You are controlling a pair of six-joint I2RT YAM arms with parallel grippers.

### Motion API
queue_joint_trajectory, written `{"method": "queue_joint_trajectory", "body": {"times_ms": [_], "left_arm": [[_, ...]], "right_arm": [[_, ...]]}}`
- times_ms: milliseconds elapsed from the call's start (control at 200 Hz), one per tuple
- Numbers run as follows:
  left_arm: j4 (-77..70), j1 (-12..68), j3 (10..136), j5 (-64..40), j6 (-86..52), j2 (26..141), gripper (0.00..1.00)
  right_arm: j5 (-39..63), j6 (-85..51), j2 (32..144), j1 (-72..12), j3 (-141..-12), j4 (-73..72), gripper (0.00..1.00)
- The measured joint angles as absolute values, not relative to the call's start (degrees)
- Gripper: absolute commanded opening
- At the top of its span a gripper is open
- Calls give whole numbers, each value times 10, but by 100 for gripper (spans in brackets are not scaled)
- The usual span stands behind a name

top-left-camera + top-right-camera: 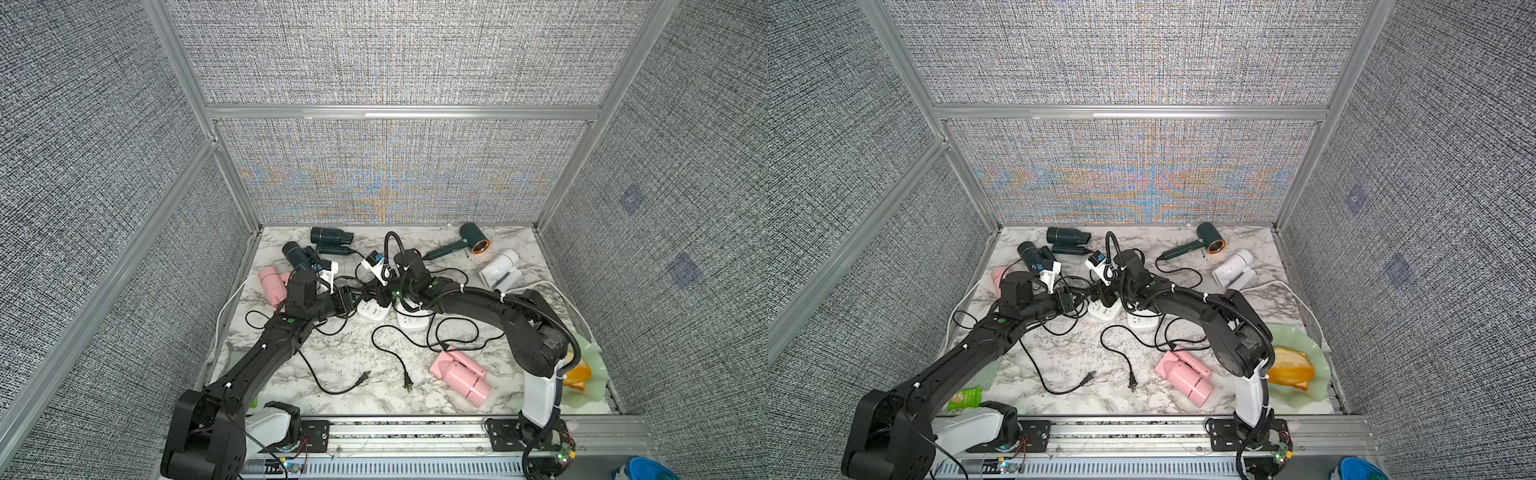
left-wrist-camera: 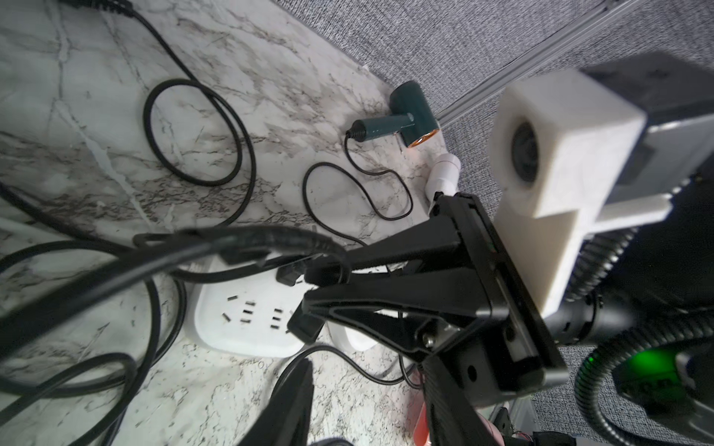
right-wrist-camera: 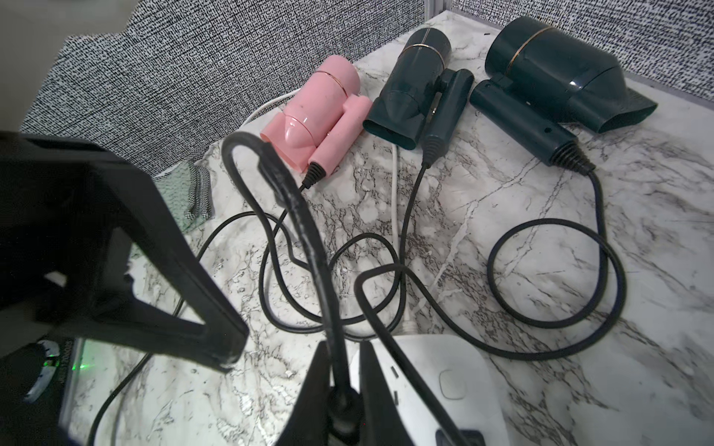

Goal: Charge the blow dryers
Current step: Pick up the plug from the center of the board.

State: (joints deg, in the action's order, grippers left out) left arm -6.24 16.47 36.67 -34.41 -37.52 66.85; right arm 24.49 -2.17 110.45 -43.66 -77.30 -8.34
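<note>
My right gripper (image 3: pixel 344 405) is shut on a black plug, held just over a white socket block (image 3: pixel 444 386). My left gripper (image 2: pixel 371 405) stands open beside it with nothing held between its fingers. In both top views the two grippers meet over the two socket blocks (image 1: pixel 374 309) (image 1: pixel 1142 320). Two dark teal blow dryers (image 1: pixel 330 237) (image 1: pixel 297 255) and a pink one (image 1: pixel 272 284) lie at the far left. The copper-ringed dryer (image 1: pixel 473 241) and a white one (image 1: pixel 500 268) lie at the far right. A second pink dryer (image 1: pixel 459 374) is near right.
Black cords loop all over the marble table (image 1: pixel 353 357), with two loose plugs (image 1: pixel 365 377) (image 1: pixel 408 384) near the front. A green plate (image 1: pixel 1304 361) holding something orange sits at the right edge. A green packet (image 1: pixel 965 397) lies front left. Grey walls enclose three sides.
</note>
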Motion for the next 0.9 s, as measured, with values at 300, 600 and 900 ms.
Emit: {"method": "queue_joint_trajectory", "body": {"times_ms": [300, 600, 900], "left_arm": [[-88, 165, 364, -380, -369, 670, 49], [-93, 165, 361, -408, -362, 675, 53], [-106, 165, 352, -426, -362, 674, 53]], "right_arm": [[249, -48, 1074, -448, -783, -30, 6], [239, -70, 1064, -452, -773, -25, 6], [236, -76, 1049, -455, -758, -24, 6]]}}
